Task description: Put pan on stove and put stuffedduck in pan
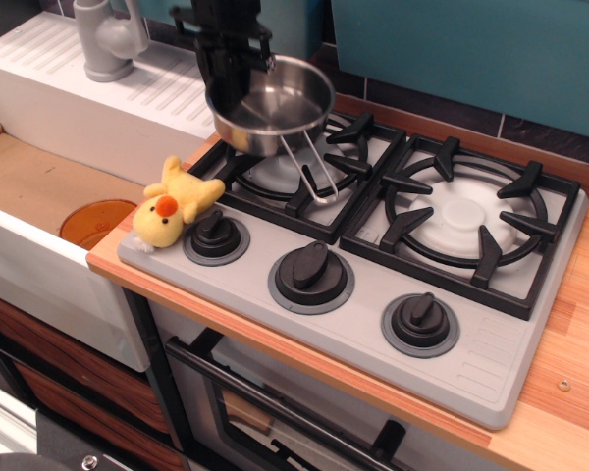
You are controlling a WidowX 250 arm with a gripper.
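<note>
Gripper black, fingers clamped on far-left rim of pan, one finger inside the bowl. Pan held tilted just above left burner grate, can't tell if touching; wire handle hangs down toward near-right over grate. Stove grey, 3 knobs along near edge. Duck lies on stove's near-left corner, beside left knob. Sink further left.
</note>
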